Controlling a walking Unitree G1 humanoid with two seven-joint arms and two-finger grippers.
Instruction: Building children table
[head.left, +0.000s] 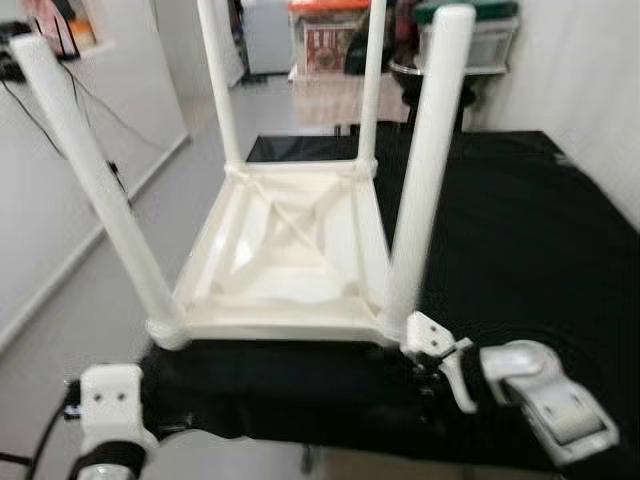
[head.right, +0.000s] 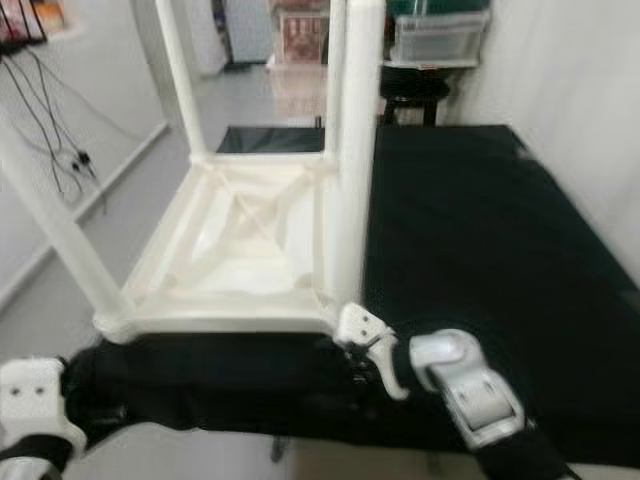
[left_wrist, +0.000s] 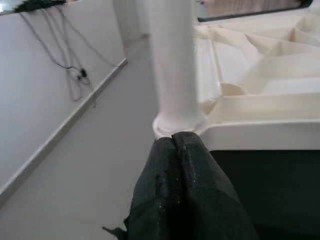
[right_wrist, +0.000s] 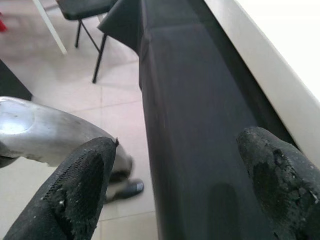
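Observation:
A white children's table (head.left: 290, 250) lies upside down on a black-covered worktop (head.left: 520, 240), its legs pointing up. My right gripper (right_wrist: 180, 170) hovers open at the worktop's front edge, just beside the base of the front right leg (head.left: 425, 180); black cloth lies between its fingers (right_wrist: 80, 190) and the white table's edge (right_wrist: 280, 75) is beside one of them. My left gripper (left_wrist: 174, 145) is shut, with its tips pressed together just below the base of the front left leg (left_wrist: 172, 65). Its white wrist block (head.left: 110, 395) sits low at the worktop's front left corner.
A white wall with hanging cables (left_wrist: 75, 80) runs along the left above bare floor (head.left: 80, 300). Storage boxes (head.left: 330, 35) and a dark stool (head.right: 410, 90) stand behind the worktop. A black chair (right_wrist: 85, 10) stands on the tiles below.

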